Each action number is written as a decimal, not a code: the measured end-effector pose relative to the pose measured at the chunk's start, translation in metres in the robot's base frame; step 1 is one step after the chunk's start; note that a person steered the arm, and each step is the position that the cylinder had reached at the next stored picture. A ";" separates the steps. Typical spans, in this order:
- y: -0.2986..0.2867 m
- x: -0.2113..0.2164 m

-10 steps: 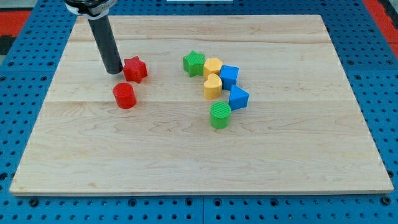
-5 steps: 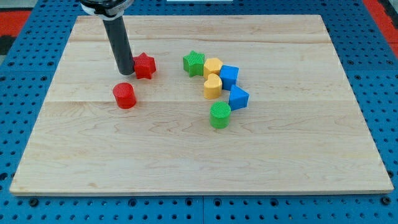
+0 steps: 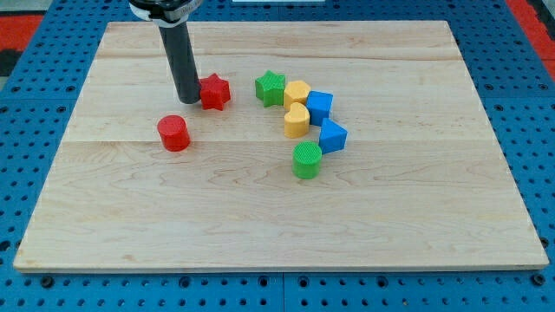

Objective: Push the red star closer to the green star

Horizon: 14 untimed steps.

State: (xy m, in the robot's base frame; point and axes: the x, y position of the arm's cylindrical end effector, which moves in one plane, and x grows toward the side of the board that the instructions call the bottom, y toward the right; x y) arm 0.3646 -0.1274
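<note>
No brand, label or writing legible anywhere. Red star [image 3: 215,91]: ridged, five blunt points, lying flat on the tabletop [image 3: 416,217], left of centre and toward the far edge. My tip [image 3: 186,100] pressed against its left side; no end effector to open or close, just a straight dark rod. Green star [image 3: 270,87] near, on the right, with a bare gap between. Beside that: two yellow blocks [image 3: 297,93] [image 3: 297,120], two blue blocks [image 3: 320,106] [image 3: 332,137], green cylinder [image 3: 307,160]. Red cylinder [image 3: 173,133] alone, nearer the left edge.
</note>
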 end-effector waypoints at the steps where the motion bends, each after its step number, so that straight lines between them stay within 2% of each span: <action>1: 0.000 0.011; 2: -0.007 0.004; 3: -0.029 -0.053; 5: -0.014 -0.055; 8: -0.010 -0.002; 10: 0.019 -0.016; 13: 0.034 0.024; 14: 0.031 0.007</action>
State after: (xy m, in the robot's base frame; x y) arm 0.3717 -0.0963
